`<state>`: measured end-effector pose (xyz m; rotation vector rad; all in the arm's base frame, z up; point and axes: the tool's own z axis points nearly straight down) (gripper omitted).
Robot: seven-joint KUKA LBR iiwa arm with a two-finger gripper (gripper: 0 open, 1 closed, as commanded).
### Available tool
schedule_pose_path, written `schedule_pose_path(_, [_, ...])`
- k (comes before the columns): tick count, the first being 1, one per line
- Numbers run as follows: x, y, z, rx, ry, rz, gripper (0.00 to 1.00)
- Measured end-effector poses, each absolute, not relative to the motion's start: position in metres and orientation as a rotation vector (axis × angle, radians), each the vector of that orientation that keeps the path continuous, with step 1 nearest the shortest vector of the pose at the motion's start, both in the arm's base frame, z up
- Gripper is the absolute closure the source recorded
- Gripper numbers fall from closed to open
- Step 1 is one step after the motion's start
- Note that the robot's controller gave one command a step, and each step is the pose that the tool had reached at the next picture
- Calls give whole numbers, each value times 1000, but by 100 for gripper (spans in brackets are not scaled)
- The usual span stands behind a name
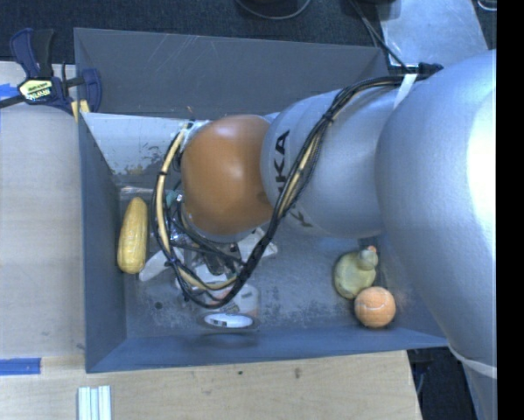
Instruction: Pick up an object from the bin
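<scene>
My gripper (194,250) is low in the left half of the bin, mostly covered by the arm's orange dome and its cables. Pale white pieces (154,267) stick out from under it on its left, and another white bit (267,250) shows on its right. A yellow corn cob (132,234) lies lengthwise just left of the gripper, apart from it. A small white oval thing (229,320) lies in front of the gripper near the bin's front wall.
A pale yellow-green pear-shaped thing (356,272) and an orange ball (374,307) lie together at the bin's front right, beside the arm. The arm's thick grey body covers the right and back of the bin.
</scene>
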<state>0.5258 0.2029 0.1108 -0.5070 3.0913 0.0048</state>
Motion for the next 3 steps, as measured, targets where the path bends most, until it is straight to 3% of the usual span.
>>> schedule_pose_path(1, [518,223,86,-431,3107,-11,0])
schedule_pose_path(2, [564,193,101,-624,3069,6,0])
schedule_pose_path(3, [575,140,80,-358,3112,-8,100])
